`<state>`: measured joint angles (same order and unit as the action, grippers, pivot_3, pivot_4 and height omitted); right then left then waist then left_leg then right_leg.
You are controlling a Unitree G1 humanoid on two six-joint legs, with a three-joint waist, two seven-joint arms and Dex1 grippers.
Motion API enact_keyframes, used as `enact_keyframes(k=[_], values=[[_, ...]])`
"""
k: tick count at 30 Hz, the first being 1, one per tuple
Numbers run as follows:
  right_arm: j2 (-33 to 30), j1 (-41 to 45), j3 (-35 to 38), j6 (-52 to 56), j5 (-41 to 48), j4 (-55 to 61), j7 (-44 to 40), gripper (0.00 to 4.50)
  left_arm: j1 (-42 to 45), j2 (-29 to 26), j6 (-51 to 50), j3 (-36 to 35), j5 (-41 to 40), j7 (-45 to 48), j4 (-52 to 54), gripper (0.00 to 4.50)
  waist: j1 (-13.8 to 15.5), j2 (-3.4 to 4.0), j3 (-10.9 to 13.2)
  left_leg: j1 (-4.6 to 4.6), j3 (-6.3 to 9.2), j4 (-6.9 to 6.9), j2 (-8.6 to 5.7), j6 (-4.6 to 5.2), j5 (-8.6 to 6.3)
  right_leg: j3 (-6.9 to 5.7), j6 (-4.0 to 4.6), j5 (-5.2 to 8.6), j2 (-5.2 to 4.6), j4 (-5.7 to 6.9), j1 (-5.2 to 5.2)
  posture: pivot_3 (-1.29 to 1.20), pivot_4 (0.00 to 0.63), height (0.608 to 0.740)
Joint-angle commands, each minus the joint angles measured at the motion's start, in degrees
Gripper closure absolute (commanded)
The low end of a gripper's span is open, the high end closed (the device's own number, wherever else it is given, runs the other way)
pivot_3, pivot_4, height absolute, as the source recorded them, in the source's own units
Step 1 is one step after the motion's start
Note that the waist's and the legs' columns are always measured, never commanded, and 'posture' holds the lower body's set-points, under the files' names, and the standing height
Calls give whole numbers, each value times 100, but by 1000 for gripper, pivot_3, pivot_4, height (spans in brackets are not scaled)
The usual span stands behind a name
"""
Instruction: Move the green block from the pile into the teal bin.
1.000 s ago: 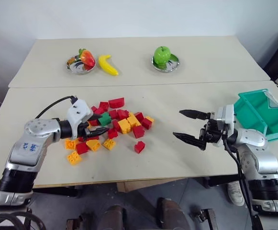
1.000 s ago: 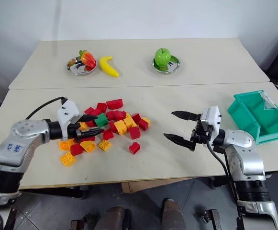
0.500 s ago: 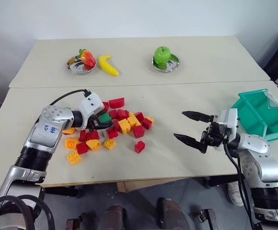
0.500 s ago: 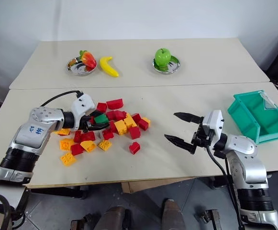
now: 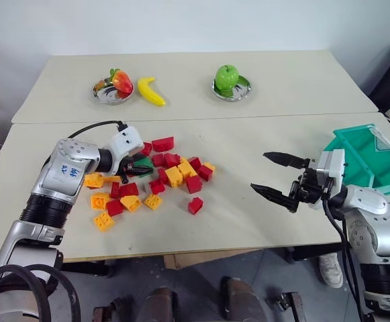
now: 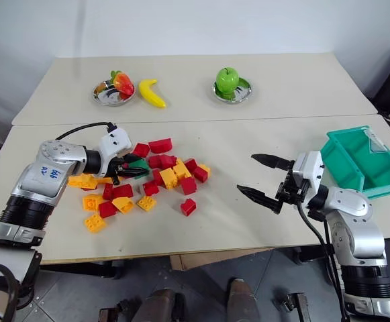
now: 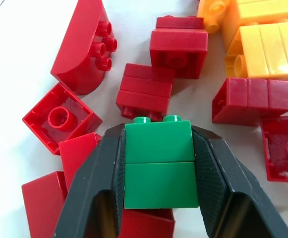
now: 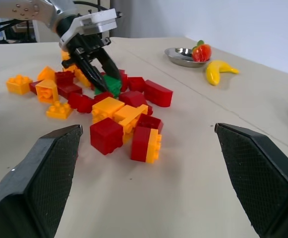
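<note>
The green block (image 7: 158, 168) lies in the back part of the pile (image 5: 171, 176) of red, orange and yellow bricks. My left gripper (image 5: 138, 168) reaches in from the left, pointing down and to the right. In the left wrist view its two black fingers (image 7: 106, 178) press against both sides of the block, which still rests among red bricks. My right gripper (image 5: 260, 172) hovers open above bare table to the right of the pile, with nothing between its fingers. The teal bin (image 5: 359, 129) stands at the table's right edge, just behind the right wrist.
On the far table sit a green apple (image 5: 227, 77) on a metal dish, a banana (image 5: 151, 92) and a dish of small fruit (image 5: 112, 87). One red brick (image 5: 195, 205) lies apart, in front of the pile. A seam divides the two tables.
My left gripper pushed further into the pile and its fingers closed in on the green block. The right gripper stayed open and hardly moved.
</note>
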<state>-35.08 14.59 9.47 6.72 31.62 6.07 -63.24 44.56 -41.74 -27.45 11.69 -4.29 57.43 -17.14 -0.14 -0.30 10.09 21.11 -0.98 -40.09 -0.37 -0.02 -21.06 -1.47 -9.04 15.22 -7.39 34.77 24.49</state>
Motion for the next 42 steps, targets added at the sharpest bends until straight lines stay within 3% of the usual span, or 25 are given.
enact_keyframes(k=[1, 5, 11, 15, 22, 23, 31, 35, 39, 40, 42], values=[[-157, -123, 286, 17, 143, 328, 62, 0, 552, 30, 53, -383, -395, 403, 18, 2983, 24, -5, 3, 1, 0, -1, 0, 0, 0, 0, 0, 0, 0, 0, 0, 0, 150, 740], [-347, -387, 801, 78, 258, 512, 310, 0, 1037, 249, 171, -273, -707, 1061, 144, 2983, 81, -9, 5, 14, 12, -11, -6, 2, -1, -12, -1, -1, -4, -1, -1, 0, 150, 740], [-722, -1358, 2120, 137, 325, 911, 681, 0, 1747, 1606, 859, 336, -533, 1379, -565, 2983, 266, -10, 5, 9, 7, -17, -13, 15, -8, -27, -7, -4, -13, -14, -17, 0, 150, 740], [-589, -2439, 2927, 240, 431, 1421, 865, 0, 2382, 3215, 2105, 742, -49, 980, -2422, 2983, 342, -16, 8, 15, 2, -14, -13, 21, -6, -40, -19, -10, -12, -38, -23, 0, 150, 740], [-35, -3319, 2944, 351, 504, 2351, 1479, 0, 2907, 4372, 3638, 773, 659, 181, -4815, 2983, 150, -14, 7, -5, -43, 1, -5, 49, -20, -42, -47, -30, -18, -90, -36, 0, 150, 740], [13, -3375, 2932, 364, 507, 2432, 1535, 0, 2941, 4417, 3761, 748, 715, 158, -4941, 2983, 149, -13, 6, -5, -45, 2, -4, 49, -20, -42, -47, -30, -18, -90, -34, 0, 150, 740], [162, -3571, 2803, 375, 514, 2567, 1697, 0, 2947, 4467, 4211, -193, 141, 944, -5050, 501, 237, -13, 6, 2, -44, -8, -6, 55, -23, -42, -45, -37, -21, -93, -34, 0, 150, 740], [26, -3543, 2696, 409, 535, 2456, 1528, 0, 2791, 4107, 4308, -866, -357, 1421, -4975, 501, 239, -11, 5, -1, -45, -8, -5, 56, -24, -42, -45, -38, -20, -91, -34, 0, 150, 740], [-187, -3362, 2788, 398, 543, 2063, 1324, 0, 2424, 3395, 4352, -1538, -994, 2156, -4382, 501, 153, -9, 4, -1, -45, -8, -4, 56, -24, -43, -45, -38, -20, -90, -34, 0, 150, 740], [-265, -3299, 2764, 403, 533, 1940, 1245, 0, 2205, 3129, 4397, -1610, -1048, 2291, -4143, 137, 138, -7, 3, -4, -45, -8, -3, 56, -24, -43, -44, -38, -19, -89, -34, 0, 150, 740], [-407, -3220, 2721, 400, 498, 1714, 1056, 0, 1789, 2739, 4375, -1723, -1152, 2330, -3635, 19, 125, -1, -1, -8, -47, -4, 1, 56, -24, -43, -44, -38, -19, -88, -34, 0, 150, 740]])
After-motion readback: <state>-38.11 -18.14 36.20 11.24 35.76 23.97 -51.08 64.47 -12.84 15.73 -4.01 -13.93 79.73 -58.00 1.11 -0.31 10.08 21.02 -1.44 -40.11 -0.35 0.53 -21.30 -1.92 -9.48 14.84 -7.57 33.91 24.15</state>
